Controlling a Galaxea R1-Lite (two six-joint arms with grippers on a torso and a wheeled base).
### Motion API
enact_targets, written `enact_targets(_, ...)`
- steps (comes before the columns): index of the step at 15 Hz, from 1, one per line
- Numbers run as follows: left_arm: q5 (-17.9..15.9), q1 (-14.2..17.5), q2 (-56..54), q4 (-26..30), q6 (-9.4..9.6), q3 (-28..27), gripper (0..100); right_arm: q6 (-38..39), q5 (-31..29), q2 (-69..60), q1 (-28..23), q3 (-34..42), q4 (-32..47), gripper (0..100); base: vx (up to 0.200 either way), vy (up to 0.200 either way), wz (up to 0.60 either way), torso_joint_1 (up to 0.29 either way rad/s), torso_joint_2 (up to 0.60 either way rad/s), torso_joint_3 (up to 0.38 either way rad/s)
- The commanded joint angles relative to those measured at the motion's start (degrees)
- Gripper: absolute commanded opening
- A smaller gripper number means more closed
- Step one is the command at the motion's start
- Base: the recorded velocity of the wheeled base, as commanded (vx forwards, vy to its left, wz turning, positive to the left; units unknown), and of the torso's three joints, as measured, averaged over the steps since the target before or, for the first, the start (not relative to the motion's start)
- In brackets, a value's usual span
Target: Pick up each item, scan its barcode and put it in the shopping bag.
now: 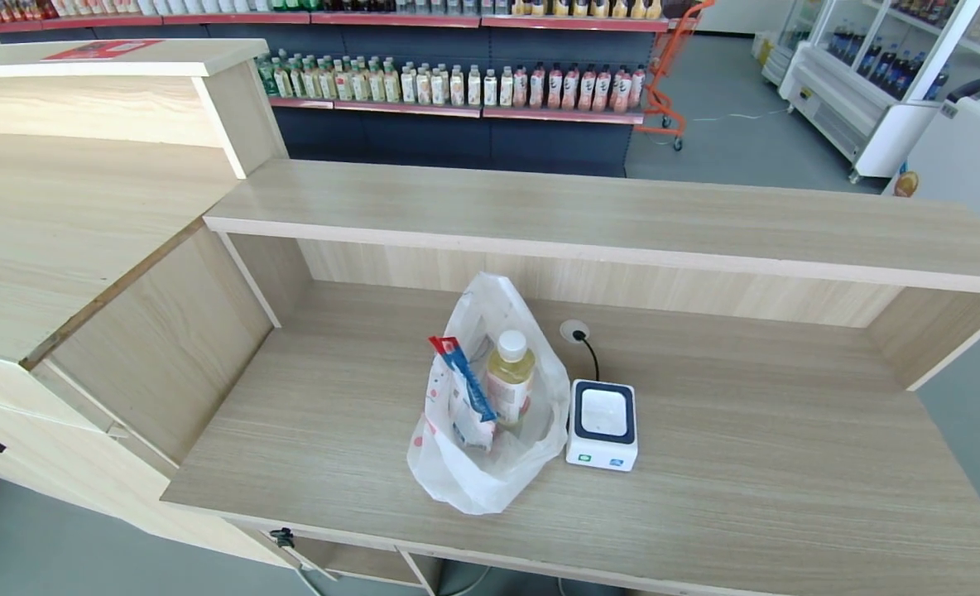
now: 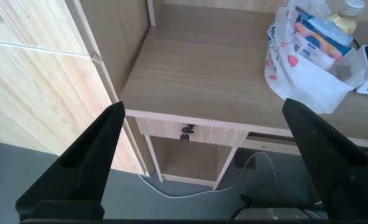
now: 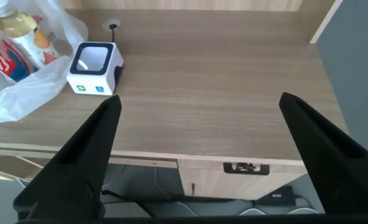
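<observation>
We judge the bagging done: bottle (image 1: 510, 377) and packet (image 1: 465, 389) stand in the shopping bag (image 1: 465, 476), centre frame on the counter (image 1: 747, 463), with the scanner (image 1: 602, 424) just right. Left end effector (image 2: 204, 109) and right end effector (image 3: 199, 99) gape wide, empty; we think nothing calls for another grasp.

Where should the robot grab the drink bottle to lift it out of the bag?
Probably by the neck just under the white cap, coming straight down from above. The bottle stands upright in the bag, its body walled in by plastic and the snack packet beside it, so only the top is free.
</observation>
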Motion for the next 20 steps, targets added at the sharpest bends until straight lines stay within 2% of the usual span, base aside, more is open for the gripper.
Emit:
enact_targets(1,0.0,0.1,-0.3,0.0,-0.10,0.0,100,0.0,0.0,0.3,0.1,0.0,0.0,100,0.200,-0.200,0.00,0.002,0.00,0.002)
enact_targets(2,0.0,0.1,-0.5,0.0,-0.27,0.0,100,0.0,0.0,0.3,0.1,0.0,0.0,100,0.200,-0.200,0.00,0.032,0.00,0.007)
enact_targets(12,0.0,0.1,-0.5,0.0,-0.36,0.0,100,0.1,0.0,0.3,0.1,0.0,0.0,100,0.000,0.000,0.00,0.000,0.00,0.000)
enact_targets(17,0.0,0.1,-0.5,0.0,-0.36,0.0,100,0.1,0.0,0.3,0.1,0.0,0.0,100,0.000,0.200,0.00,0.003,0.00,0.001)
enact_targets(20,0.0,0.1,-0.5,0.0,-0.36,0.0,100,0.1,0.0,0.3,0.1,0.0,0.0,100,0.000,0.000,0.00,0.000,0.00,0.000)
